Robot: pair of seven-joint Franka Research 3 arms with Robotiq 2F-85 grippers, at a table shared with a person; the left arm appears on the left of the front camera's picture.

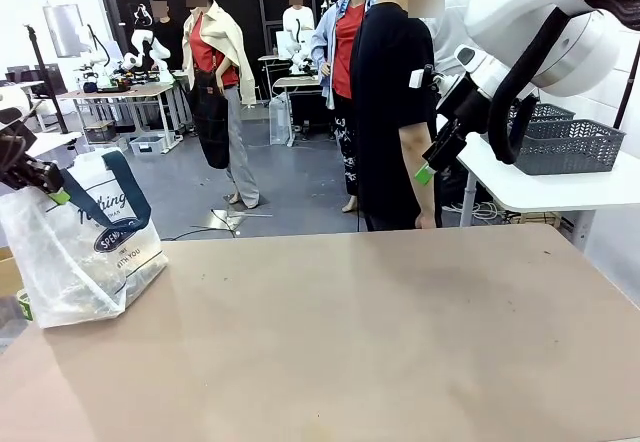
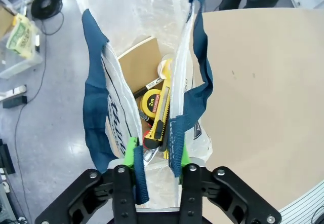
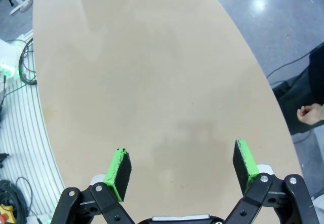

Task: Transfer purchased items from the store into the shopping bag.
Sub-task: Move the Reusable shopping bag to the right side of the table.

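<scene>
The shopping bag (image 1: 85,252), whitish plastic with navy handles, stands at the table's left edge. My left gripper (image 1: 50,190) is at the top of its handles. In the left wrist view the left gripper (image 2: 157,153) has its jaws apart, open, and the two navy straps (image 2: 176,145) lie loose against the inner sides of its fingers. Inside the bag lie purchased items: a brown card (image 2: 139,67), a yellow tape measure (image 2: 151,102) and a yellow utility knife (image 2: 161,115). The store (image 1: 568,147), a dark grey mesh basket, sits on a white side table. My right gripper (image 1: 430,162) (image 3: 182,165) hangs open, holding nothing, above the bare tabletop.
A person in a black shirt (image 1: 395,102) stands at the far side of the tan table (image 1: 380,332), with a hand (image 3: 309,113) beyond its edge. The white side table (image 1: 560,187) is at the right. Cables and boxes lie on the floor left of the bag.
</scene>
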